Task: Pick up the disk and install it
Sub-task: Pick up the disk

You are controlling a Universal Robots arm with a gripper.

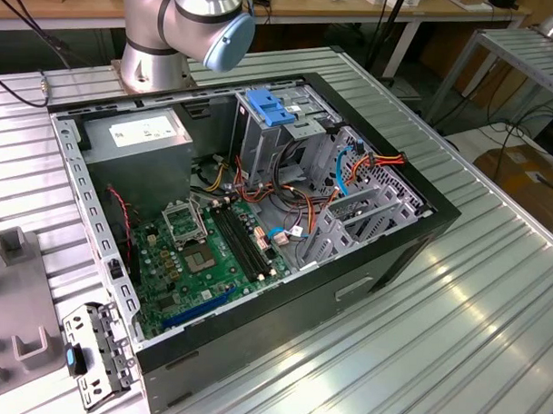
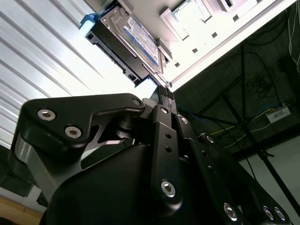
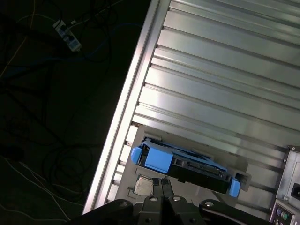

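Here the disk (image 3: 186, 165) sits by the table (image 3: 225, 61) edge, gripper (image 3: 162, 181) beside.

Disk (image 3: 190, 166), blue rails, lying on grey tray on ribbed metal table (image 3: 225, 70) near edge; jaws together just beside it.

Setting: robotics laboratory or test workshop. Indicators in the exterior view:
- A silver-grey robot arm base with a pale blue joint cap (image 1: 154, 57) is mounted on a ribbed aluminium-profile table (image 1: 491, 296).
- An opened black desktop computer case (image 1: 365, 283) lies on that table, its green motherboard (image 1: 202, 259) exposed.
- Long wooden-topped workbenches (image 1: 47, 4) stand behind, and a brown cardboard box (image 1: 532, 180) sits on the floor.

In the first wrist view, loose cables (image 3: 47, 140) and a white power strip (image 3: 65, 35) lie on the dark floor.
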